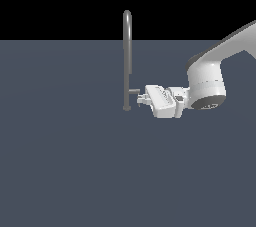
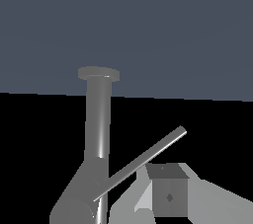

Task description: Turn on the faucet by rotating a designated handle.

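Grey metal faucet (image 1: 127, 56) stands upright on floor (image 1: 60, 161), toward exterior view's left of our arm (image 1: 207, 78), arched top above horizon line. Handle (image 1: 134, 91) juts from pipe's lower side toward exterior view's right, low near foot. We hold gripper (image 1: 142, 100) level, fingertips right at stub end, so sideways push could rotate lever. Wrist view shows thin lever (image 2: 143, 161) crossing just beside one finger (image 2: 169, 191); contact unclear. Whether claw is spread or closed, we cannot tell.

I am looking over both views, and I am not finding any readable text, label, brand, number or sign on any surface here.
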{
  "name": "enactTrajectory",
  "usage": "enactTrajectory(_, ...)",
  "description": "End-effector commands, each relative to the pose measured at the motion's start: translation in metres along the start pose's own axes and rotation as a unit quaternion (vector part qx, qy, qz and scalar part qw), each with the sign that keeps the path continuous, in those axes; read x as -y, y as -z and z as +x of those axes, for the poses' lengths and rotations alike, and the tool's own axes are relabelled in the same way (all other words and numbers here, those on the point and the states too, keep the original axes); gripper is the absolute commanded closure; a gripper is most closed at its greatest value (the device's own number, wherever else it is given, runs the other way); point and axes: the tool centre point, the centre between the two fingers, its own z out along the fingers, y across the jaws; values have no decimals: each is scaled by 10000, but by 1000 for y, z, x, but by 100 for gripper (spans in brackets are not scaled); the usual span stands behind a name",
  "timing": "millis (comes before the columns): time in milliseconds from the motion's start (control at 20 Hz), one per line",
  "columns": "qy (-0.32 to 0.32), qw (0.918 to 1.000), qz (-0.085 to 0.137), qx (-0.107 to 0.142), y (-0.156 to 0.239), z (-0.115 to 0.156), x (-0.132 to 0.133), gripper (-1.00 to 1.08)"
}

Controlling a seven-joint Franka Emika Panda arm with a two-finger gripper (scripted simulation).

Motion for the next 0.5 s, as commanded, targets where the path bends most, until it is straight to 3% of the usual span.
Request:
enactTrajectory(0, -146, 9999, 58, -19, 0, 27, -3, 108)
enactTrajectory(150, -163, 9998, 70, -7, 0, 34, -2, 108)
enactTrajectory(200, 18, 9997, -143, -221, -1, 2, 2, 108)
enactTrajectory(450, -33, 9998, -85, -162, 0, 16, 9, 108)
